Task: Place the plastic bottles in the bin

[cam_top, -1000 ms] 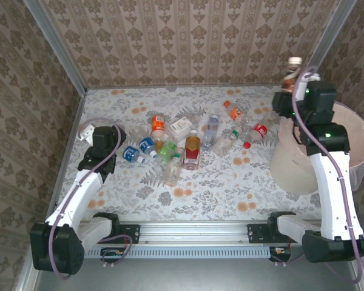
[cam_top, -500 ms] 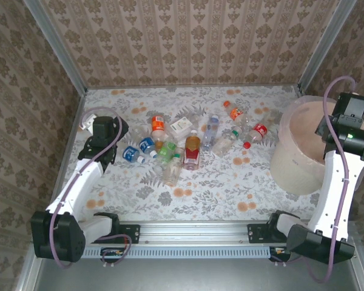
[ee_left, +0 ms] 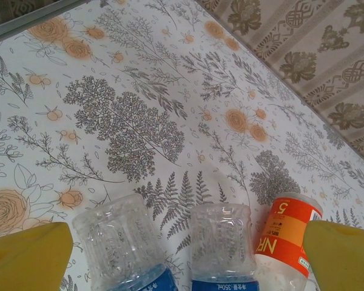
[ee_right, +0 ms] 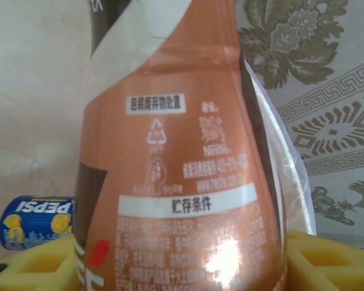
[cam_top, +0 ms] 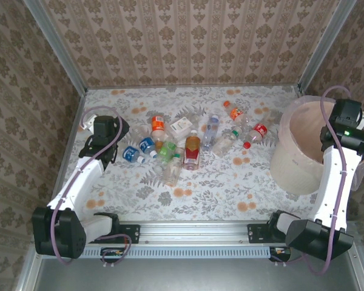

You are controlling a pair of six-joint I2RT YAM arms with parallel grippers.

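From above, the plastic bottles (cam_top: 192,150) lie scattered over the middle of the flowered tabletop (cam_top: 230,188), most in a cluster at centre and a smaller group (cam_top: 246,124) up and to the right, none of them shifted over the last second. The bin (cam_top: 294,160) stands at the right edge. The right arm (cam_top: 330,182) now hangs its head over the bin's right rim. A second ago it stood at the bin's upper left edge, holding a bottle high, and half a second ago it was already over the bin's right side. The left arm (cam_top: 79,176) reaches to the left end of the cluster, with its head a little higher in the frame than a second ago. From the left wrist, the left jaws are spread wide, with one yellow pad (ee_left: 27,257) in the lower left corner and the other at lower right. Between them along the bottom edge lie two clear bottles with blue labels (ee_left: 118,242) and, just beside them on the right, an orange-labelled bottle (ee_left: 288,233). All three rest on the tabletop, and neither pad touches them. A wallpapered wall (ee_left: 303,48) crosses the upper right corner. From the right wrist, the right jaws pinch an upright bottle with an orange-brown label (ee_right: 182,151), which sits between the yellow pads (ee_right: 33,264) at the bottom corners. Behind it, on the left, is the bin's pale inner wall, and a blue Pepsi-labelled bottle (ee_right: 36,221) lies on its side low down there. The clear bag (ee_right: 285,176) drapes over the rim on the right, with wallpaper beyond it.
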